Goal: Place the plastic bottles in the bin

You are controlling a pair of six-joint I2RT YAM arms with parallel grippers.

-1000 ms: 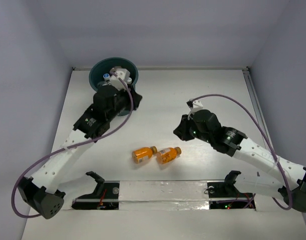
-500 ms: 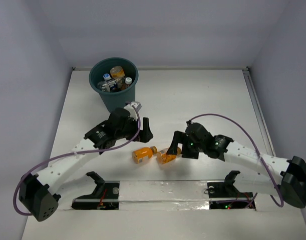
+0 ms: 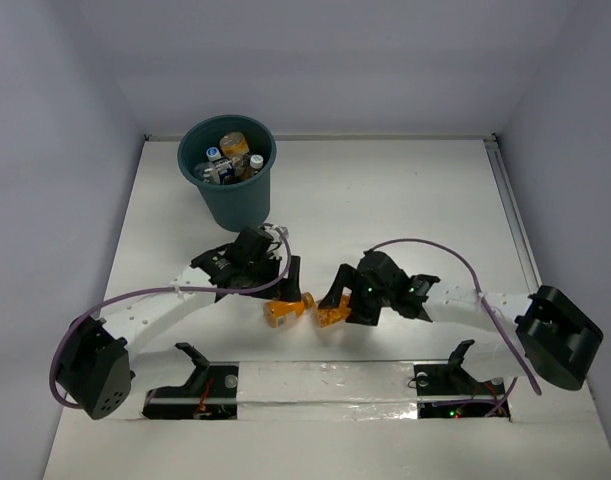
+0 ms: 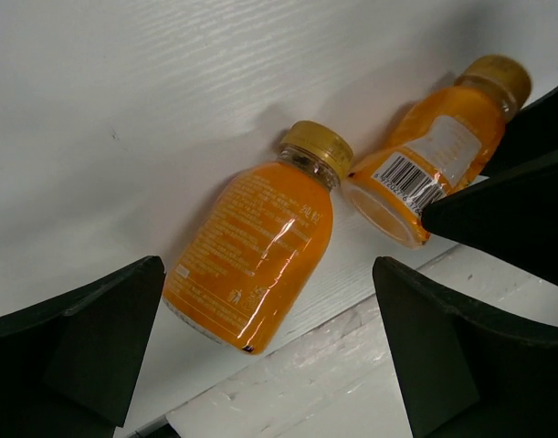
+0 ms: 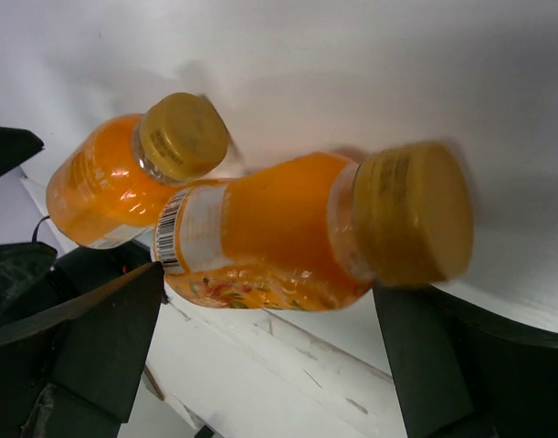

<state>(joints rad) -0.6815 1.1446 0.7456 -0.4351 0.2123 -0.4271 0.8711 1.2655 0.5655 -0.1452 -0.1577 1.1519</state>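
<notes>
Two orange plastic bottles lie on their sides near the table's front, almost touching. My left gripper (image 3: 283,292) hangs open just over the left bottle (image 3: 281,311). In the left wrist view this bottle (image 4: 256,260) lies between and just ahead of the dark fingers (image 4: 78,351), with nothing gripped. My right gripper (image 3: 335,300) is open over the right bottle (image 3: 331,316). In the right wrist view that bottle (image 5: 279,233) spans the gap between the fingers (image 5: 447,365), untouched. The dark teal bin (image 3: 232,205) stands at the back left with several bottles (image 3: 230,155) inside.
A white strip (image 3: 325,382) with two black mounts runs along the table's near edge, just in front of the bottles. The two grippers' fingers stand close together above the bottles; a right finger (image 4: 516,210) shows in the left wrist view.
My left arm has come from over the bin down to the left bottle. The right arm has swung in and down to the right bottle. Both grippers have opened.
</notes>
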